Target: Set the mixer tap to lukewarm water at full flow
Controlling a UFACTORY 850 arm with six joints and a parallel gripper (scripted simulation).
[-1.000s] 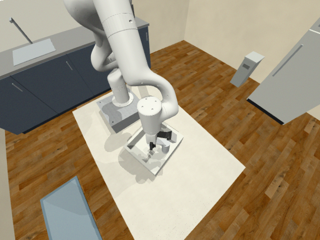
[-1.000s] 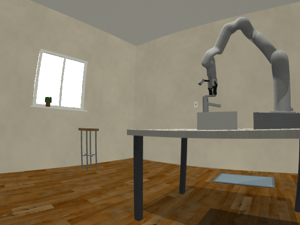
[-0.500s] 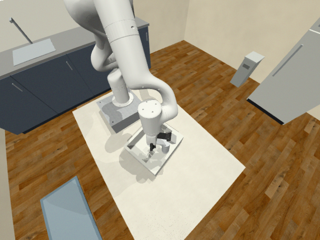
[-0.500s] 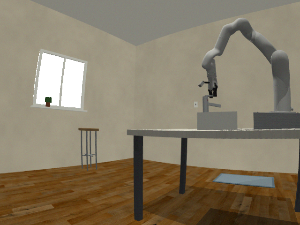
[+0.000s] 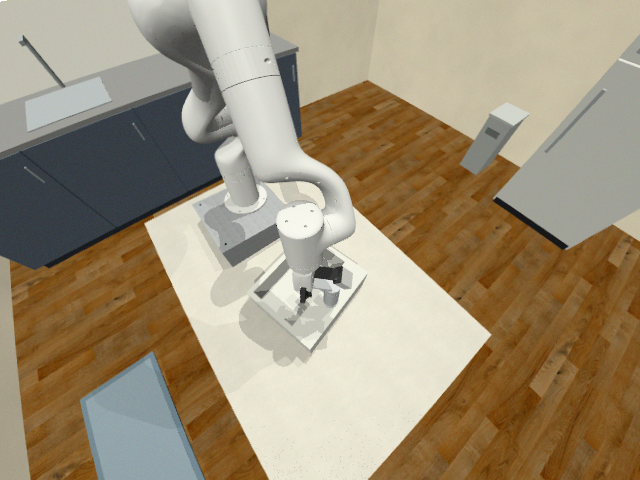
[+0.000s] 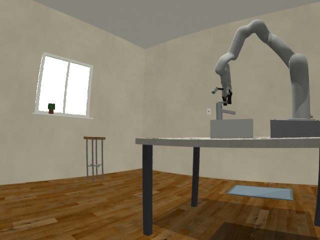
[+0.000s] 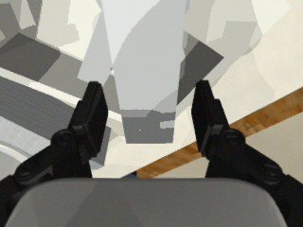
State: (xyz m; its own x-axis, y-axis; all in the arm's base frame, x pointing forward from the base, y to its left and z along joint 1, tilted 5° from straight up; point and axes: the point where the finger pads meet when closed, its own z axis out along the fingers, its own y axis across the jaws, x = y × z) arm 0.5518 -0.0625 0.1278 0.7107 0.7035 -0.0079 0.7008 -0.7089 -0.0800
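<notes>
The grey mixer tap [image 6: 219,111] [image 5: 330,298] stands in a pale sink block [image 6: 231,128] [image 5: 315,341] on the table [image 6: 180,140] [image 5: 372,392]. Its spout [image 6: 229,111] points to the right in the side view. The lever [image 7: 144,71] [image 6: 223,103] lies low on top of the tap body. In the wrist view it runs away from me between my two fingers, with a gap on each side. My gripper [image 7: 149,96] [image 6: 226,99] [image 5: 303,295] is open, points down, and straddles the lever's free end. In the overhead view the wrist hides most of the lever.
The arm's grey base block [image 5: 232,237] [image 6: 294,128] stands on the table behind the sink block. A dark kitchen counter [image 5: 77,155], a fridge [image 5: 578,170], a blue floor mat [image 5: 129,418] [image 6: 259,192] and a stool [image 6: 94,138] stand off the table.
</notes>
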